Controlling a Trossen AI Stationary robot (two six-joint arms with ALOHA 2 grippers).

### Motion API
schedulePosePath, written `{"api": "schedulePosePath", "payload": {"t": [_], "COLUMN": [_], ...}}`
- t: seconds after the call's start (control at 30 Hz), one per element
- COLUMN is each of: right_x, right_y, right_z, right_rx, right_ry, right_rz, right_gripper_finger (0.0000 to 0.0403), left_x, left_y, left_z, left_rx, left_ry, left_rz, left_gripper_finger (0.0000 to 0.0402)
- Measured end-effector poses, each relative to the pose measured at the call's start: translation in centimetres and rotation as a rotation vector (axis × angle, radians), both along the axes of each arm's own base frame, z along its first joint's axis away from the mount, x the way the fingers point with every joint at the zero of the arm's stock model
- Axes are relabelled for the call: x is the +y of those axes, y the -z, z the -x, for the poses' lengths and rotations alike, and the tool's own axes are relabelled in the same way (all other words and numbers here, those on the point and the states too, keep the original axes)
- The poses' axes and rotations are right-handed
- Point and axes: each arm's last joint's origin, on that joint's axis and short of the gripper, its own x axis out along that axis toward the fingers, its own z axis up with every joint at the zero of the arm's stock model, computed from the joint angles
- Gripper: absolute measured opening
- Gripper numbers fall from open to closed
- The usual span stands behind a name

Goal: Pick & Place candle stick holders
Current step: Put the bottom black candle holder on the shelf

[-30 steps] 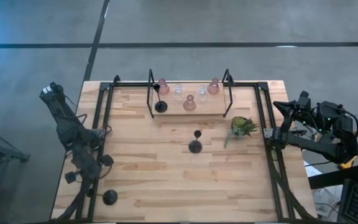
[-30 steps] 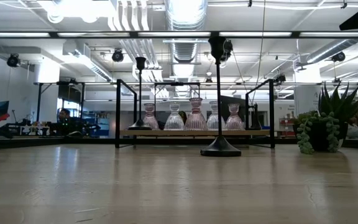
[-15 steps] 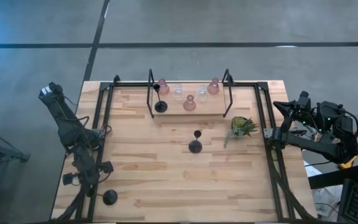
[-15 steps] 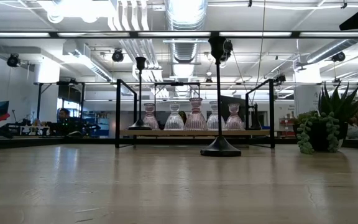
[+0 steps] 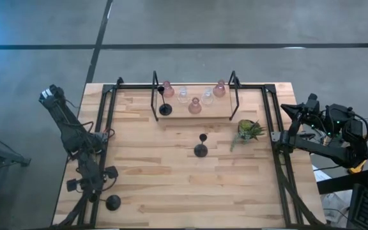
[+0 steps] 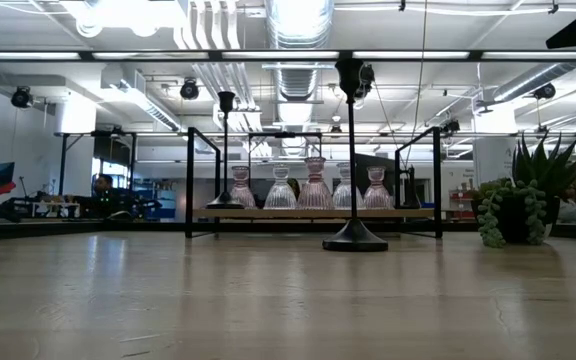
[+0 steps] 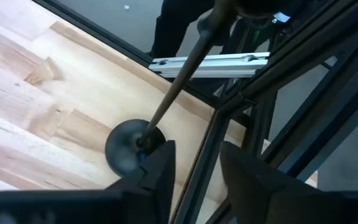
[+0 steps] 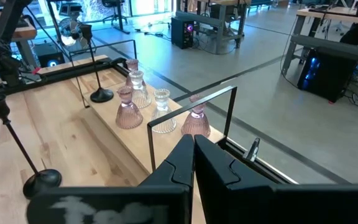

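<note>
candle holders dot a pale wooden table (image 5: 171, 179) ringed by a black metal frame; two dark robot arms flank it, one at each side

left gripper (image 5: 93, 190) hangs over the table's near left corner, just above a black candle holder (image 5: 113, 203) with a round base and thin stem. from the wrist camera its two fingers (image 7: 160, 171) stand apart, a clear gap between them, and the holder's round base (image 7: 128, 148) sits on the wood just ahead of one fingertip with the stem rising slantwise away; whether the finger touches the base cannot be told

right gripper (image 5: 297, 110) waits off the table's right edge, beyond the frame rail, its fingers (image 8: 194, 155) pressed together on nothing

second black holder (image 5: 200, 149) stands upright near the middle of the table, alone. third black holder (image 5: 165, 108) stands at the left end of a low wooden shelf (image 5: 177, 115) at the far side, between two black wire uprights. along the same shelf stand squat glass holders: a pink one (image 5: 168, 88), a clear one (image 5: 183, 95), a pink one (image 5: 195, 106), a clear one (image 5: 207, 96) and a pink one (image 5: 219, 89), all upright and close together

small green plant (image 5: 248, 130) sits right of the shelf, near the frame's right rail
</note>
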Motion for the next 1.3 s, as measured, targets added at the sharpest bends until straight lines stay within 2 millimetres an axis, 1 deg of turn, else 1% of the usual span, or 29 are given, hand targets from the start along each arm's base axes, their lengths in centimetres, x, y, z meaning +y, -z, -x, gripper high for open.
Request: {"api": "schedulePosePath", "payload": {"t": [0.1,0.2,0.27,0.33,0.53,0.73,0.97,1.07,1.13,1.23,1.3], "right_x": [0.0,0.0,0.0,0.0,0.0,0.0,0.0,0.0,0.0,0.0,0.0], "right_y": [0.0,0.0,0.0,0.0,0.0,0.0,0.0,0.0,0.0,0.0,0.0], "right_z": [0.0,0.0,0.0,0.0,0.0,0.0,0.0,0.0,0.0,0.0,0.0], "right_rx": [0.0,0.0,0.0,0.0,0.0,0.0,0.0,0.0,0.0,0.0,0.0], "right_ry": [0.0,0.0,0.0,0.0,0.0,0.0,0.0,0.0,0.0,0.0,0.0], "right_rz": [0.0,0.0,0.0,0.0,0.0,0.0,0.0,0.0,0.0,0.0,0.0], "right_gripper_finger": [0.0008,0.0008,0.0008,0.0008,0.0008,0.0008,0.0008,0.0008,0.0008,0.0008,0.0008], "left_x": [0.0,-0.2,-0.4,-0.5,-0.7,-1.4,-1.7,-1.8,-1.9,-1.9,-1.9], "left_y": [0.0,-0.3,-0.6,-0.7,-0.6,-0.7,-0.7,-1.0,-1.0,-1.0,-1.0], "left_z": [0.0,-0.2,-0.4,-0.5,-0.7,-1.2,-1.4,-1.5,-1.5,-1.5,-1.5], "left_rx": [-0.007,-0.066,-0.129,-0.155,-0.165,-0.202,-0.216,-0.232,-0.23,-0.216,-0.203], "left_ry": [0.003,0.029,0.034,0.023,0.028,0.038,0.043,0.044,0.041,0.033,0.025], "left_rz": [0.004,0.032,0.051,0.058,0.049,0.078,0.094,0.119,0.125,0.127,0.129], "left_gripper_finger": [0.0148,0.0155,0.0155,0.0153,0.0151,0.0151,0.0148,0.0137,0.0123,0.0091,0.0062]}}
